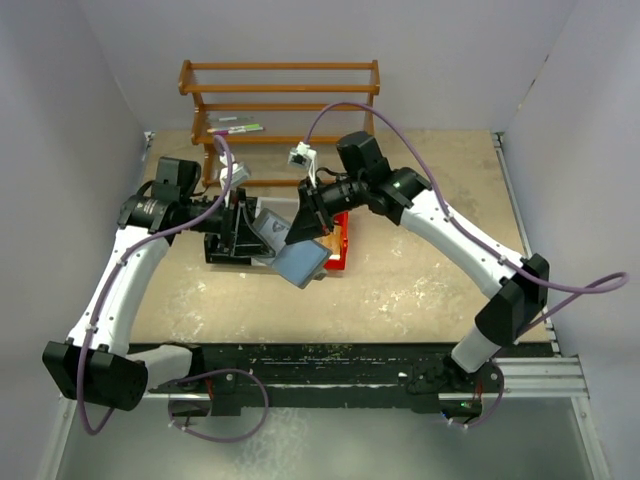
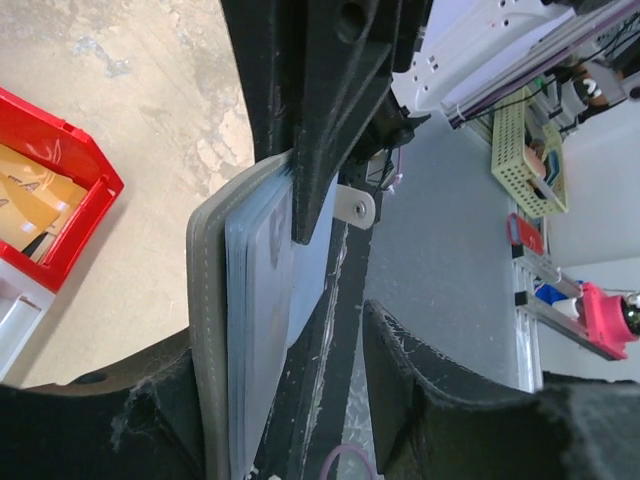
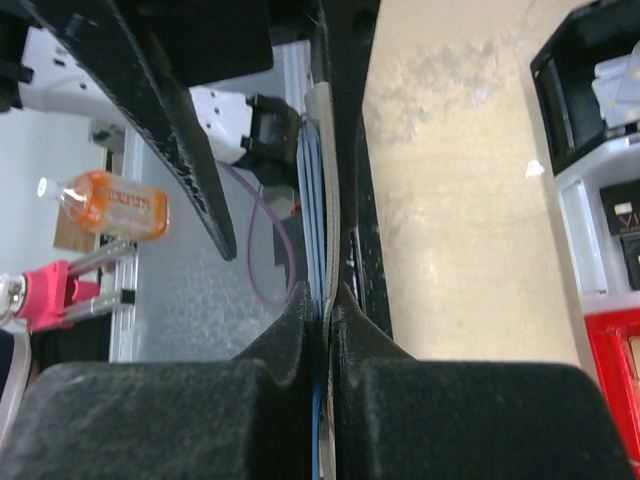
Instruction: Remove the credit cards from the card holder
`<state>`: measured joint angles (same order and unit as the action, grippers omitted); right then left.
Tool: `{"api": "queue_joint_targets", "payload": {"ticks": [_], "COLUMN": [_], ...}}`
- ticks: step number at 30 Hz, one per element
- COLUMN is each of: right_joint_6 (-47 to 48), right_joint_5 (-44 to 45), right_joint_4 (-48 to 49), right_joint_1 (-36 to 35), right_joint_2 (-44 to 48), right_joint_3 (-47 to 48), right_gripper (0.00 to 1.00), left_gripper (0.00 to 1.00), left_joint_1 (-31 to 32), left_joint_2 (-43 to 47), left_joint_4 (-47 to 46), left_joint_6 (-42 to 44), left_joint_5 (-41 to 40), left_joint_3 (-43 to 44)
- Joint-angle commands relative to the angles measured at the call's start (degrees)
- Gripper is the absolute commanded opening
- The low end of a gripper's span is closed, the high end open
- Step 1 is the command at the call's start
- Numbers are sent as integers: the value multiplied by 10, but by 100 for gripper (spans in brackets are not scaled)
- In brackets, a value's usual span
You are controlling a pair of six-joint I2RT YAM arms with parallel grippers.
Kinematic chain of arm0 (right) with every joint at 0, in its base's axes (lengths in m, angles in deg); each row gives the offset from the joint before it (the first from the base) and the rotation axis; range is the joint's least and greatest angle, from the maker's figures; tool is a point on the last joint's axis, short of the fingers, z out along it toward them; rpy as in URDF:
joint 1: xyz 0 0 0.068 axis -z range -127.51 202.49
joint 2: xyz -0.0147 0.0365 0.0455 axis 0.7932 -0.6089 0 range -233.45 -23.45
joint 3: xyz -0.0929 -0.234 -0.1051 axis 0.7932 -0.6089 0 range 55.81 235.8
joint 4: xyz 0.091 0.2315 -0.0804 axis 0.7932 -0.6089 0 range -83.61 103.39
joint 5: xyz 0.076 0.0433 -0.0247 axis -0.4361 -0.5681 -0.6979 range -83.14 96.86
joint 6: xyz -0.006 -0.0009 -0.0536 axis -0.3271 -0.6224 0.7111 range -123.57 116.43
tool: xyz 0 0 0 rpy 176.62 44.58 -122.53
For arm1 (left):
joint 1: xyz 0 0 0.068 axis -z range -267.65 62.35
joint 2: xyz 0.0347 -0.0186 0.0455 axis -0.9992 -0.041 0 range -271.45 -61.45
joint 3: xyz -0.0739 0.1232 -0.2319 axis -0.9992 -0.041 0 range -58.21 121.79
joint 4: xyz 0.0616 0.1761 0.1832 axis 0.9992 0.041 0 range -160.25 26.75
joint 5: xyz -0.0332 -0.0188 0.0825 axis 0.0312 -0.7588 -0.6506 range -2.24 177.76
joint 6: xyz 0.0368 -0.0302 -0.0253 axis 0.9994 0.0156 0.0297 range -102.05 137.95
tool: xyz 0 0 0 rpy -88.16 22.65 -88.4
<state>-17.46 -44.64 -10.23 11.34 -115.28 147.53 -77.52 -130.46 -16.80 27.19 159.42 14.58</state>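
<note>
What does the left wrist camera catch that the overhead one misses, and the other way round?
Only the left wrist view: the card holder edge-on, its stitched grey cover and the bluish layers stacked inside. Only the overhead view: the left arm and right arm whole, and the wooden rack at the back. Both: the right pincer clamped on the holder, and the red bin nearby.
</note>
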Motion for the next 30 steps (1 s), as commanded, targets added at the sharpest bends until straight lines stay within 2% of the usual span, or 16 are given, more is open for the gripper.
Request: {"api": "queue_joint_targets", "payload": {"ticks": [1,6,10,12,14,17,19,20,21,24,27,30], "right_joint_6": [103,115,115,116,111,56,-2,-33,-71,-166,-192,-207], "right_joint_5": [-8,-8,-9,-12,-34,-29,-7,-2,9,105,158,206], "right_joint_4": [-146,-163,-157,-147,-142,-68,21,72,155,294,316,310], "right_joint_1": [-3,-5,-5,-5,-5,13,40,57,74,106,110,110], "right_joint_2": [-17,-26,-33,-36,-33,-2,38,62,88,176,215,231], "right_joint_3": [67,88,97,99,92,42,-14,-47,-83,-172,-198,-203], "right_gripper": [0,0,0,3,12,38,53,57,63,81,82,71], "left_gripper": [54,44,29,18,9,1,0,0,0,0,0,0], "left_joint_1": [-4,-4,-4,-4,-4,-5,-13,-21,-31,-71,-94,-96], "left_joint_2": [3,4,4,8,11,16,19,19,19,17,15,19], "left_joint_4": [53,22,4,-16,-30,-42,-59,-72,-82,-124,-166,-204], "left_joint_6": [87,72,55,35,20,-3,-30,-47,-64,-135,-199,-248], "left_joint_5": [27,20,23,24,24,20,18,19,23,42,45,8], "left_joint_3": [30,10,-4,-14,-19,-19,-20,-20,-20,-16,-13,-19]}}
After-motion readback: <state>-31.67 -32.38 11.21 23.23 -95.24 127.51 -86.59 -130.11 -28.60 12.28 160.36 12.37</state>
